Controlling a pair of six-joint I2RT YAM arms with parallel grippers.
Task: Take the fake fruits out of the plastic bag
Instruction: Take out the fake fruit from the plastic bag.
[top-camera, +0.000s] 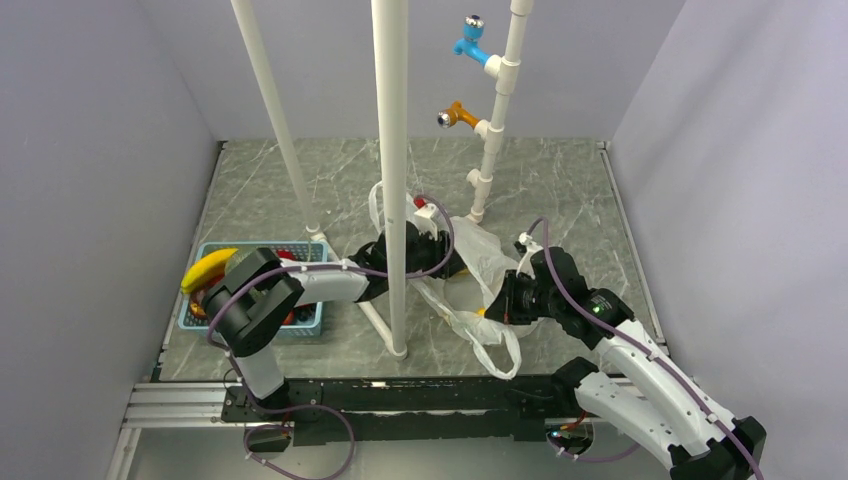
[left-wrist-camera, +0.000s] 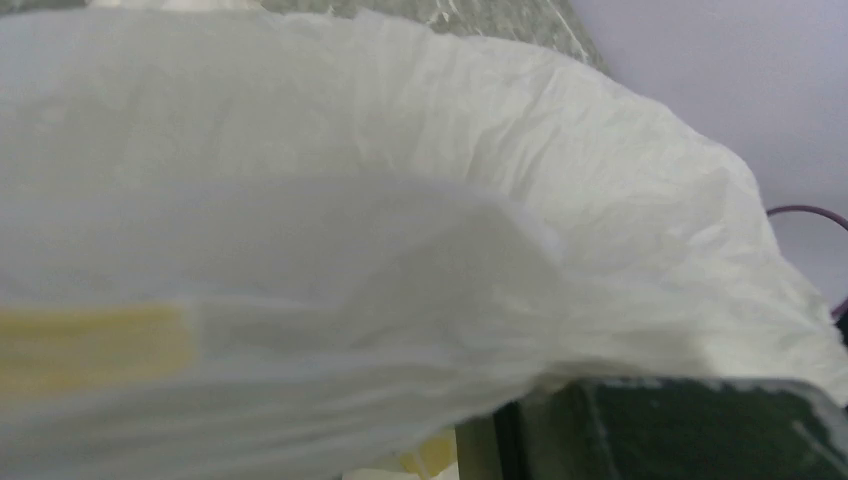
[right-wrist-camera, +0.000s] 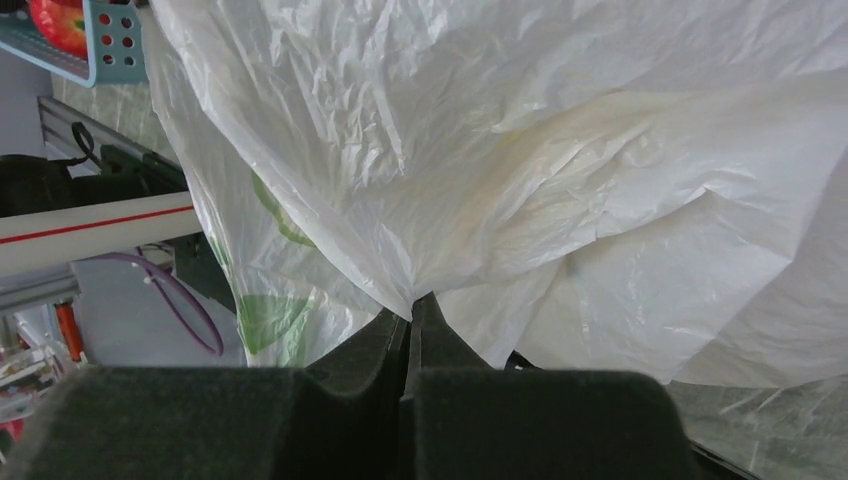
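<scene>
Right fingers (right-wrist-camera: 365, 360) pinching plastic bag (right-wrist-camera: 560, 150), green print (right-wrist-camera: 265, 315)

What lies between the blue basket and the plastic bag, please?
In the top view, the left arm's forearm and a white pole lie between basket and plastic bag.

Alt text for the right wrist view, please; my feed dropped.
The right gripper is shut, pinching a fold of the crinkled white plastic bag, which fills most of the frame. A corner of the light-blue basket with a red fruit inside shows at top left.
</scene>
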